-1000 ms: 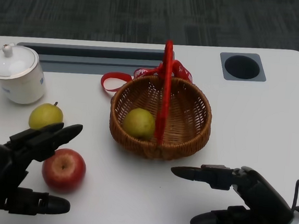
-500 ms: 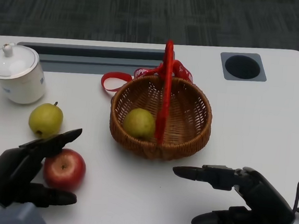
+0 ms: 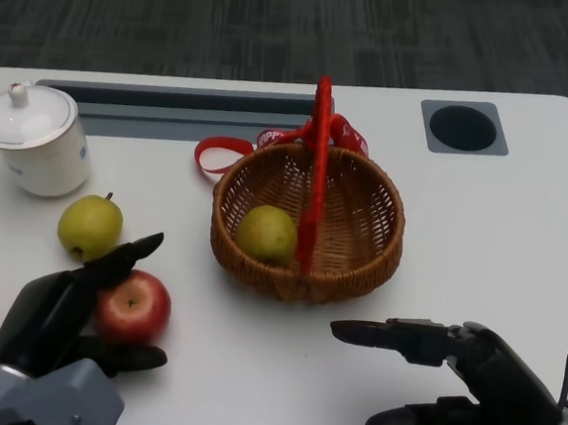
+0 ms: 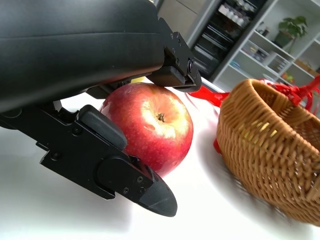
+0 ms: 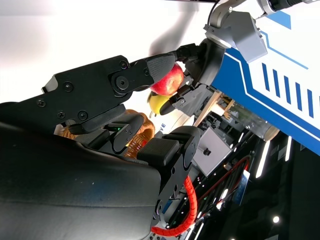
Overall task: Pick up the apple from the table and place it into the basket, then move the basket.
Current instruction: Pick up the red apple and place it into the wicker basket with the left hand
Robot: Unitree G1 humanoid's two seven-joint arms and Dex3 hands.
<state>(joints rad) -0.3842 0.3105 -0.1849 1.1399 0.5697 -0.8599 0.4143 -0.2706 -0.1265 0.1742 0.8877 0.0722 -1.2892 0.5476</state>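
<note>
- Left hand (image 3: 62, 307) clamped around red apple (image 3: 135, 305) on counter (image 3: 501, 232).
- Right hand (image 3: 448, 386) spread, holding nothing.
- White lettering on basket (image 3: 308, 220) ribbon (image 3: 271, 137), unreadable.

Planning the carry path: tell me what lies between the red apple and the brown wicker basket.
Only bare white table separates the red apple from the brown wicker basket, per head and left wrist views.

floor: dark grey carpet (image 3: 182, 15) | furniture: white table (image 3: 501, 232) | background: shelving unit (image 4: 235, 30)
</note>
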